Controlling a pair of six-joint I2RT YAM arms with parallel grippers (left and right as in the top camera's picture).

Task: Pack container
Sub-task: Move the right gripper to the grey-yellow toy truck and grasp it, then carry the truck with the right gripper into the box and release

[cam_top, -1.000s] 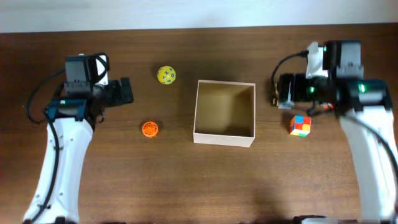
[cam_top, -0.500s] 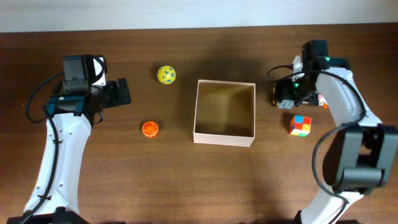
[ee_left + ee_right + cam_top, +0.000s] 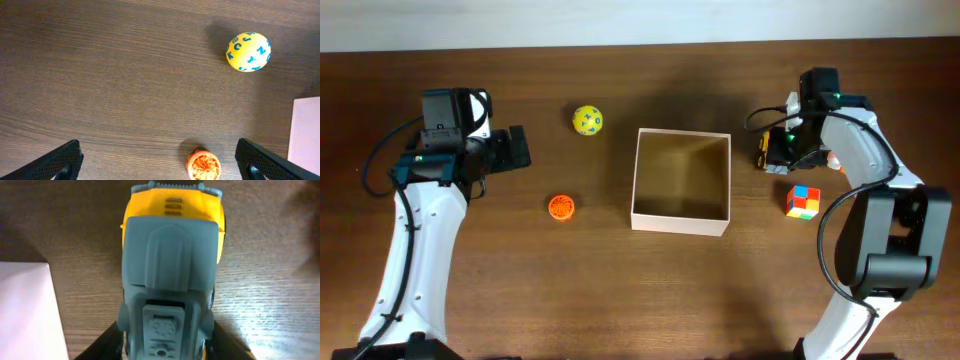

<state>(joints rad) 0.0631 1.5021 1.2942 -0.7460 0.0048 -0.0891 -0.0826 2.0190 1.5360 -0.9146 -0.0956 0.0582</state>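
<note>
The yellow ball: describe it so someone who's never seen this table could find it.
Find the open square container in the middle of the table. Two small balls lie to its left. The yellow ball is the upper one in the overhead view, printed with blue letters, unlike the ridged orange ball.

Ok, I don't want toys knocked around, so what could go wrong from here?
The right claw straddles the yellow and grey toy truck, which sits close to the box; a skewed lift might clip its white wall and shove it. The colourful cube lies close to that arm, so a swing could nudge it. The yellow ball may roll if the open left claw touches it off-centre.
</note>
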